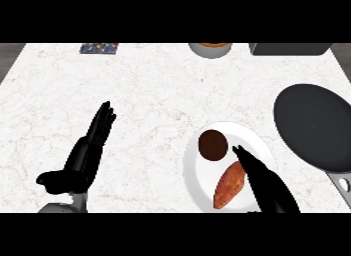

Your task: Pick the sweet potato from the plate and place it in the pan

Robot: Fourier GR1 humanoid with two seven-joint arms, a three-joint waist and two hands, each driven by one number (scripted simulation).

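sweet potato [229, 185] on plate [196, 175], right hand [263, 180] just beside it (fingers straight)

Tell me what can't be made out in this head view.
- Round container and dark box: cut off at the counter's far edge.
- Sweet potato: its right side is hidden under the right hand.
- Pan: handle end is cut off below.
- Patterned item: too small to identify.

One white plate [200, 187] holds one sweet potato [229, 185] and one dark brown round item [213, 145], left of the right hand [266, 185]. One dark pan [316, 129] lies to that hand's right.
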